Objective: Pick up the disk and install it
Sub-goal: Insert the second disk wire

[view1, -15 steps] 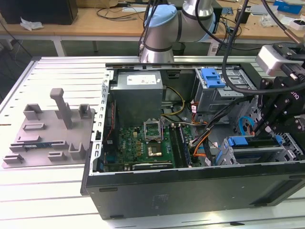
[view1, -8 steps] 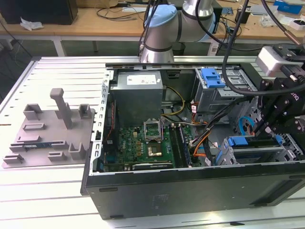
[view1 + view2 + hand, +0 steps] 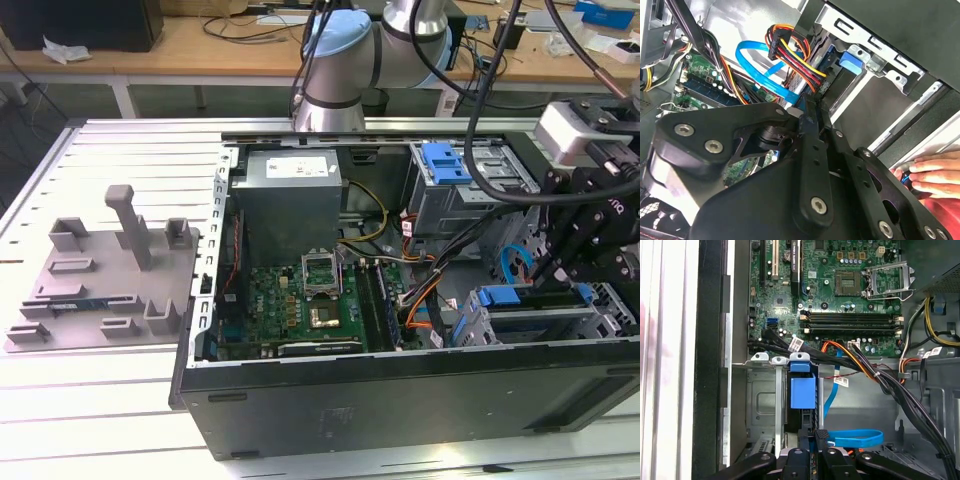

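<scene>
My gripper (image 3: 556, 268) over lower drive cage (image 3: 560, 325) at exterior view's right. Disk (image 3: 803, 392) stands edge-on in cage slot, blue bracket up. Fingers closed on its edge. I'd push straight, keep it square, mind cables (image 3: 855, 362).

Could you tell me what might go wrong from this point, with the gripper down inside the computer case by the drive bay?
1. The blue flat cable and the cable bundle lie close to the gripper; either could snag or be pinched.
2. A person's hand rests near the arm, so it might be struck.
3. The disk's blue bracket stands in a narrow slot of the drive cage; slight tilt might jam it.
</scene>
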Tool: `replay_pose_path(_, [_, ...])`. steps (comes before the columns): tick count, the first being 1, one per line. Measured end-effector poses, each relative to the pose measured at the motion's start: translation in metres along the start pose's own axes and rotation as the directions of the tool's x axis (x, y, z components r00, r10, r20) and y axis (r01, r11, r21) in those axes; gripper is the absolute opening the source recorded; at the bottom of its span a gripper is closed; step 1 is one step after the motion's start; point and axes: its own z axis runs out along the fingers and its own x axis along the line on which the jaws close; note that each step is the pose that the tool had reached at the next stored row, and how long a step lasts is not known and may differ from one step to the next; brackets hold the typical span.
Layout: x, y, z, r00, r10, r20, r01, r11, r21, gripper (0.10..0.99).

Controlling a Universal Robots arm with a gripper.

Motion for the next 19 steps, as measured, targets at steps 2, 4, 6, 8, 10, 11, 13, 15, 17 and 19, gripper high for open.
replay_pose_path(2, [-0.0001,-0.0001,0.0009,1.0000,0.000,0.0000,0.000,1.0000,0.000,0.165])
replay_pose_path(4, [-0.0002,-0.0001,0.0017,1.0000,0.000,-0.0001,0.000,1.0000,0.000,0.165])
replay_pose_path(6, [-0.0002,-0.0002,0.0026,1.0000,0.000,-0.0001,0.000,1.0000,0.000,0.165])
replay_pose_path(8, [-0.0002,-0.0002,0.0033,1.0000,0.000,-0.0001,0.000,1.0000,0.000,0.165])
replay_pose_path(10, [-0.0002,-0.0003,0.0041,1.0000,0.000,-0.0001,0.000,1.0000,0.000,0.165])
replay_pose_path(11, [-0.0002,-0.0003,0.0047,1.0000,0.000,-0.0002,0.000,1.0000,0.000,0.165])
replay_pose_path(13, [-0.0002,-0.0004,0.0054,1.0000,0.000,-0.0002,0.000,1.0000,0.000,0.165])
replay_pose_path(15, [-0.0002,-0.0004,0.0058,1.0000,0.000,-0.0001,0.000,1.0000,0.000,0.165])
replay_pose_path(17, [-0.0002,-0.0005,0.0059,1.0000,0.000,-0.0001,0.000,1.0000,0.000,0.165])
replay_pose_path(19, [-0.0002,-0.0004,0.0060,1.0000,0.000,-0.0001,0.000,1.0000,0.000,0.165])
